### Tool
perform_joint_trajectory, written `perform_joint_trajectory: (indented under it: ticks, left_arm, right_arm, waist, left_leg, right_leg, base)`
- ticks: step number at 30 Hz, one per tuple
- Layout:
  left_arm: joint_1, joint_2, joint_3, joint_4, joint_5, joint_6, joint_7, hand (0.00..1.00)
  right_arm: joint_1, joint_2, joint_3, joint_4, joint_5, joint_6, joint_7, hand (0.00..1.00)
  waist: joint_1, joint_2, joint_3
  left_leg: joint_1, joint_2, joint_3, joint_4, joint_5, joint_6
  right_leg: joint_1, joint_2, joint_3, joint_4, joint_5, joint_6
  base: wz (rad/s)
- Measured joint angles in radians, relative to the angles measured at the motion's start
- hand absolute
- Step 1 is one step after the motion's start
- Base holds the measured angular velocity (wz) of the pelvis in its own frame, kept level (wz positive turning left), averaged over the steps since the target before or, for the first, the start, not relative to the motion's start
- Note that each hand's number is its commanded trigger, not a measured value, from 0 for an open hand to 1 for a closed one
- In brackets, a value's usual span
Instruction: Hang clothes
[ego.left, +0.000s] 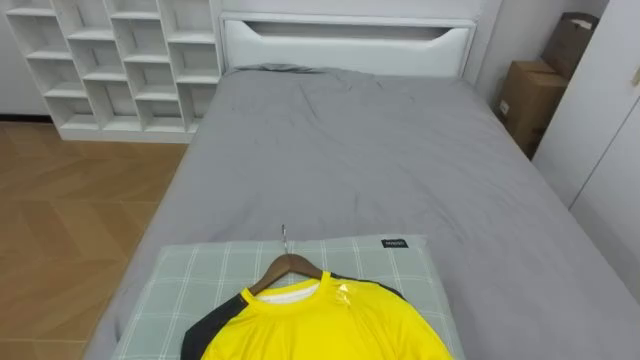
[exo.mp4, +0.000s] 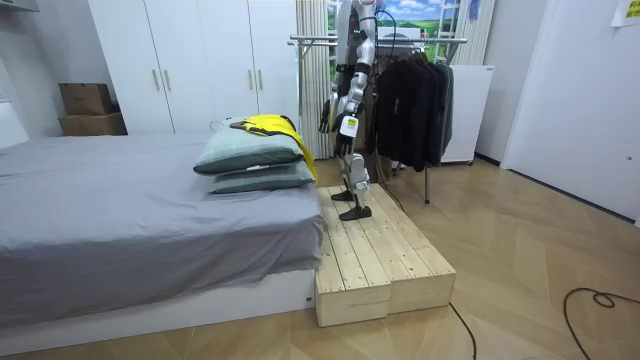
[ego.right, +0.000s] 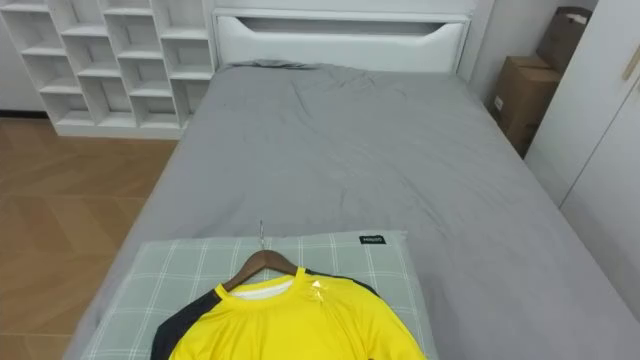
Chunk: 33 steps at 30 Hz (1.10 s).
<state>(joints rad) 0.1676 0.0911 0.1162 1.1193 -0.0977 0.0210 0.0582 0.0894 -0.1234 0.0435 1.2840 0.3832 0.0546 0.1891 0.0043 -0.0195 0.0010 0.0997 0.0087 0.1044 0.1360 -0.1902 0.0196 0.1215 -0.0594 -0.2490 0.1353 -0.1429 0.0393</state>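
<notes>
The robot's left hand hangs low at its side, just above the middle of the room view. It is too small there for me to tell whether the fingers are apart or curled, and nothing is visibly held in it. The robot stands upright on a pale wooden platform at the foot of the bed, facing the bed, with a clothes rack full of dark garments close behind it toward the room view's right.

Just in front of the robot, two stacked pillows sit on the near end of the bed, and the yellow shirt lies on top of them. In the left eye view the shirt fills the bottom centre of the frame. It is bright yellow with dark shoulders and lies flat on the green checked pillow. A wooden hanger is tucked into its neck opening, and the metal hook points up the frame toward the headboard.

Beyond the pillow the grey bed runs up the middle of the frame to a white headboard. A white cubby shelf stands at the upper left and cardboard boxes sit at the upper right — both well apart from the shirt.
</notes>
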Motion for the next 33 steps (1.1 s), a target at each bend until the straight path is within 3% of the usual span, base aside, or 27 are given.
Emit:
perform_joint_trajectory:
  ticks: [13,33]
  left_arm:
    - [0.001,0.0,-0.001,0.006,0.002,-0.026,0.005,0.0]
    - [0.01,-0.001,0.005,0.006,0.004,-0.013,0.073,0.0]
  right_arm:
    - [0.001,0.002,-0.02,0.004,0.004,-0.012,0.012,0.0]
    - [0.001,0.002,-0.025,0.012,0.003,-0.008,0.007,0.0]
  waist:
    - [0.0,0.0,0.0017]
    - [0.001,0.002,0.0032]
  left_leg:
    - [0.0,0.0,0.001,0.0,0.0,0.0]
    - [0.011,0.0,-0.005,-0.002,-0.002,-0.001]
  right_leg:
    - [0.0,0.0,0.0,0.0,0.0,0.0]
    - [0.012,0.0,-0.002,-0.002,0.0,0.0]
  base:
    - [0.0]
    - [0.0]
